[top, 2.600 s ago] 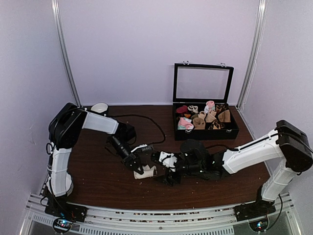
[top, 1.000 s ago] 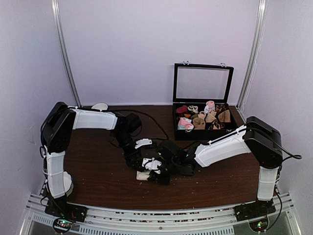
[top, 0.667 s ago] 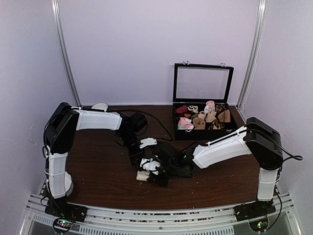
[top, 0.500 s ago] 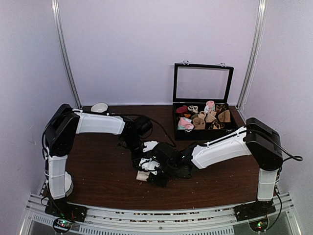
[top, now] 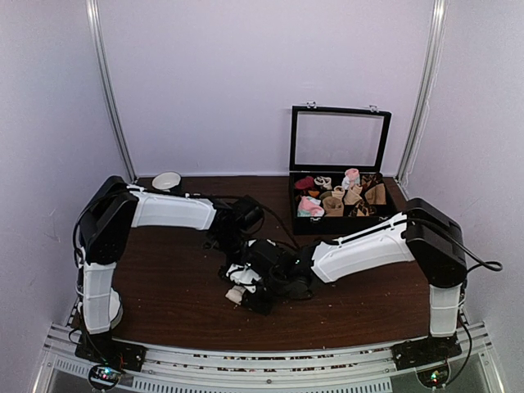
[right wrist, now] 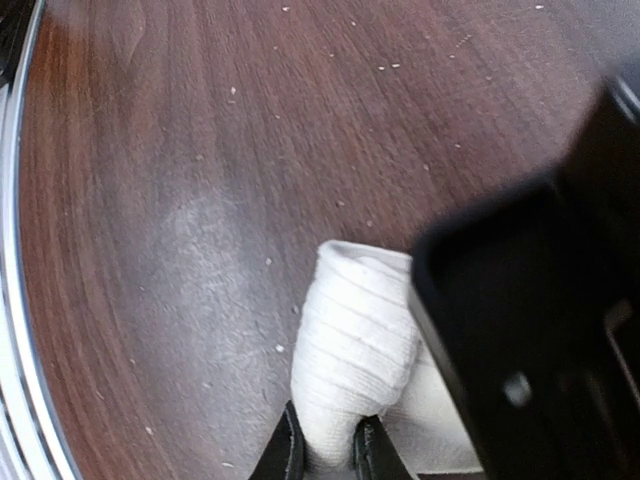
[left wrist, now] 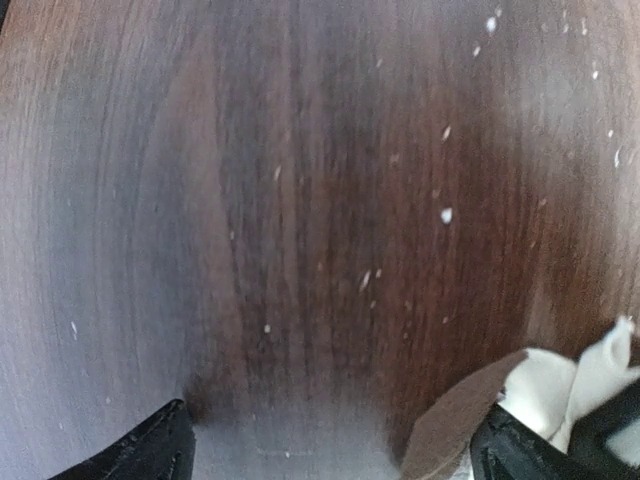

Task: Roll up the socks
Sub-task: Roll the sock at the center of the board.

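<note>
At my right gripper (right wrist: 322, 452), the jaws are clamped on the pale cuff of the socks (right wrist: 355, 345), pressed to the table (right wrist: 150, 200), I judge so the roll cannot unwind. My left gripper (left wrist: 332, 445) hangs spread wide beside them, holding nothing.

The dark brown wooden bench top (left wrist: 300, 200) showed a smooth, faintly sheeny grain flecked with pale lint. Toward the near edge, the tan-beige soft fabric socks (right wrist: 355, 350) presented a whitish ribbed-knit cuff, matt and fuzzy, pinched between the smooth black plastic fingers (right wrist: 288, 445) of the right gripper (right wrist: 325, 450). Both arms wore glossy white plastic shells (top: 172, 211) over matt black joints (top: 246, 214). At the far right corner stood a matt black box (top: 344, 223) with a clear glazed lid (top: 340, 139). Ribbed silver metal rails (top: 246, 360) lined the near edge.
</note>
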`<control>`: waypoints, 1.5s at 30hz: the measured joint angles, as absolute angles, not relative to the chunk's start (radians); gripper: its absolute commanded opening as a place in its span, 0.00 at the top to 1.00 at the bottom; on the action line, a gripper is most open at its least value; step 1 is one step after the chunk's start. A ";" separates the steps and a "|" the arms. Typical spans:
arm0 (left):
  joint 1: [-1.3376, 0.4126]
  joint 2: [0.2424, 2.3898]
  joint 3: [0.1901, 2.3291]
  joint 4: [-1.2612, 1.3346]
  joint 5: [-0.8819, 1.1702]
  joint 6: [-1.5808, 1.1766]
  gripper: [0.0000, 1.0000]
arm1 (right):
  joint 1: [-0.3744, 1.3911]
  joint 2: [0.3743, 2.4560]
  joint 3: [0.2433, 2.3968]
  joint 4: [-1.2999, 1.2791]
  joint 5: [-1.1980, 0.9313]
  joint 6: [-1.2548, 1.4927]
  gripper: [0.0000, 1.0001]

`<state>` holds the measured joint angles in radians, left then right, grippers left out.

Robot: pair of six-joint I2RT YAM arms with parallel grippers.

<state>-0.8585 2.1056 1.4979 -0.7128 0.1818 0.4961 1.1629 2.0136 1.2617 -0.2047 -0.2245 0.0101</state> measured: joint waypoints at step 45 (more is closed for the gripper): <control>-0.699 1.478 0.969 -0.689 0.514 0.737 0.15 | 0.970 2.206 1.283 0.069 -0.918 0.459 1.00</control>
